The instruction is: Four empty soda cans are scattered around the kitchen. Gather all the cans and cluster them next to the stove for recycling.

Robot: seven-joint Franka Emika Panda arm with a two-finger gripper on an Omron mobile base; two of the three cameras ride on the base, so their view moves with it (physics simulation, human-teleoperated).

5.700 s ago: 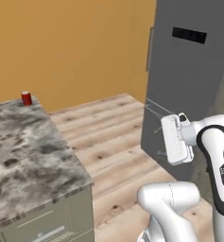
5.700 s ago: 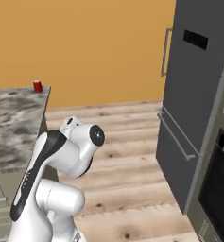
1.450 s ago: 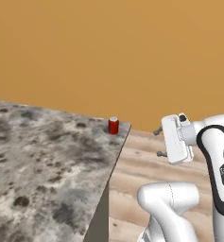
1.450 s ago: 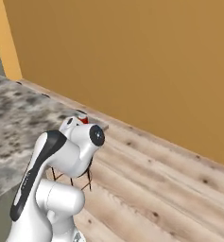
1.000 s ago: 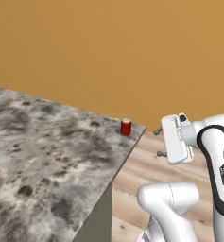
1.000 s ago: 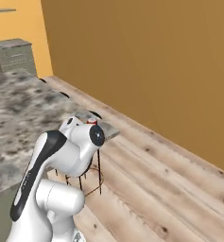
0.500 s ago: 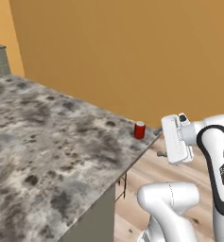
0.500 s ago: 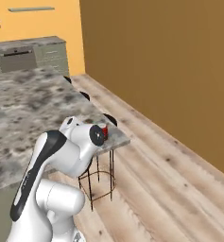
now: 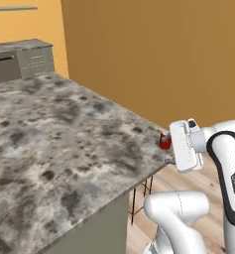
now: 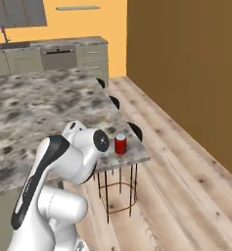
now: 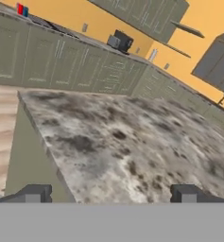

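Standing near the table's (image 10: 49, 108) corner edge: red soda can (image 10: 120, 144), upright, within arm's reach | jaws (image 11: 108, 194): spread wide, holding nothing, apart from the can, likely readied for a grasp | stools (image 10: 118, 191) tucked under the overhang.

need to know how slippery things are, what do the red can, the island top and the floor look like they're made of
Red soda can: looks like painted metal, judging by its silvery top. Island countertop: mottled grey and dark speckles, like polished granite or marble; it shows no clear gloss. Floor: light wood planks with visible seams and grain, matte-looking.
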